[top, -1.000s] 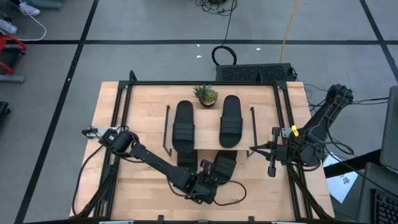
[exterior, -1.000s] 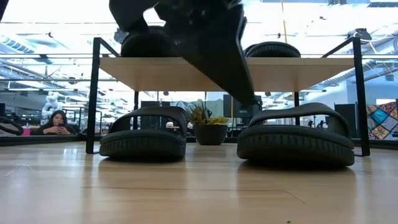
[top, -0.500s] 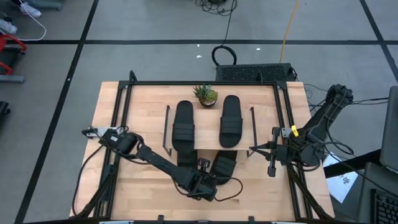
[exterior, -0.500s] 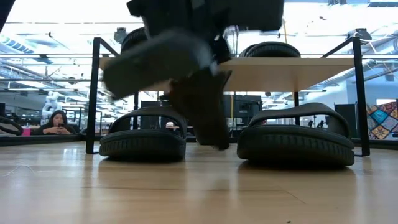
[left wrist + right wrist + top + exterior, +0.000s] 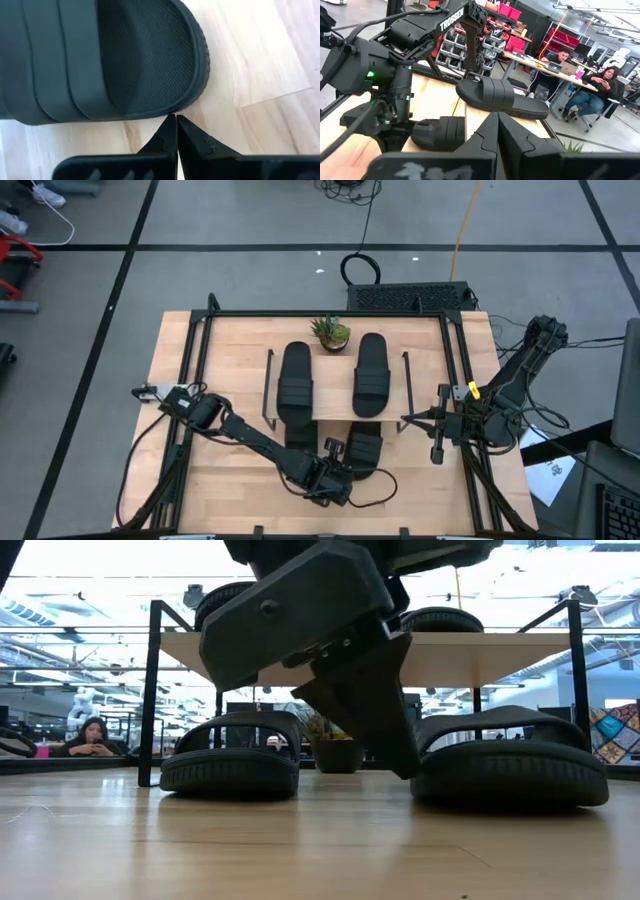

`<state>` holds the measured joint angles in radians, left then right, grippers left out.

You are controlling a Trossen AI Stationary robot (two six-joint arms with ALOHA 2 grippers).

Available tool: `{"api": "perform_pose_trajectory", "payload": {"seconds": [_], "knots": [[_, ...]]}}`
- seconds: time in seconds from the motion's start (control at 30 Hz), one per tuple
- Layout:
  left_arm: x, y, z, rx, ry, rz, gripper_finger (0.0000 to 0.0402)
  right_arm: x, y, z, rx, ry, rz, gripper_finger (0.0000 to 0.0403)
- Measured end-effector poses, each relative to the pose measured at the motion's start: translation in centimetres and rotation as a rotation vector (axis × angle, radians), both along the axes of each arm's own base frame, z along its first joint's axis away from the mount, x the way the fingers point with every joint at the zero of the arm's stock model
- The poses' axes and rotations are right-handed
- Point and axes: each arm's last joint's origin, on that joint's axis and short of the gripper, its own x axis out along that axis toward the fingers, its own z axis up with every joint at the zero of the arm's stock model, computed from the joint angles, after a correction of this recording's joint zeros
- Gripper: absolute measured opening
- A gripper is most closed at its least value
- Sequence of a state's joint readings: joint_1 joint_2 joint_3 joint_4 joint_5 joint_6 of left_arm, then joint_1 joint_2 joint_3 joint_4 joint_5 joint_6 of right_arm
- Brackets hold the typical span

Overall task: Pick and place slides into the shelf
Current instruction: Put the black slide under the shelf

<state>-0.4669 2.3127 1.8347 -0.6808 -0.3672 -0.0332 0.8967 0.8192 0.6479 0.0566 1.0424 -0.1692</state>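
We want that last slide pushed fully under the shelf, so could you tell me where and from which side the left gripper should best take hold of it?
Probably by the toe rim of the slide, coming from the table's front edge. That rounded end faces the shut left gripper and lies clear of the shelf, while the heel end points in under the plank.

Four black slides and a low shelf [image 5: 335,408] sit on the bench. The shelf has a pale plank top on thin black side frames and stands mid-bench. Two slides lie flat on its top, side by side and parallel: the left one [image 5: 295,375] toward nine o'clock, the right one [image 5: 371,374] toward three, their wide straps up. Under the plank, on the bench, rest the other two: one [image 5: 231,755] on the left, tucked well beneath, and one [image 5: 364,451] sticking out toward six o'clock, angled slightly, its ribbed sole edge and textured footbed showing.
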Motion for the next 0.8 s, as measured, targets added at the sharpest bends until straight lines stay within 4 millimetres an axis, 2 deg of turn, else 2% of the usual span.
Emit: {"api": "perform_pose_trajectory", "payload": {"seconds": [0.23, 0.37, 0.47, 0.6, 0.8], "knots": [[0.2, -0.2, 0.1, 0.023, -0.015, -0.065, 0.0, 0.0, 0.0, 0.0, 0.0, 0.0, 0.0, 0.0], [-0.4, -0.5, 0.0, 0.022, 0.029, -0.071, 0.0, 0.0, 0.0, 0.0, -0.001, 0.0, 0.0, 0.0], [-0.9, -1.4, 0.2, -0.079, 0.073, -0.137, 0.0, 0.0, 0.0, 0.0, -0.001, 0.0, 0.0, 0.0], [-0.6, -2.8, 0.6, -0.152, 0.008, -0.252, 0.0, 0.0, 0.0, 0.0, -0.001, 0.001, 0.0, 0.0], [0.8, -1.2, 1.0, -0.135, -0.074, -0.175, 0.0, 0.0, 0.0, 0.0, 0.015, -0.002, -0.002, 0.0]]}}
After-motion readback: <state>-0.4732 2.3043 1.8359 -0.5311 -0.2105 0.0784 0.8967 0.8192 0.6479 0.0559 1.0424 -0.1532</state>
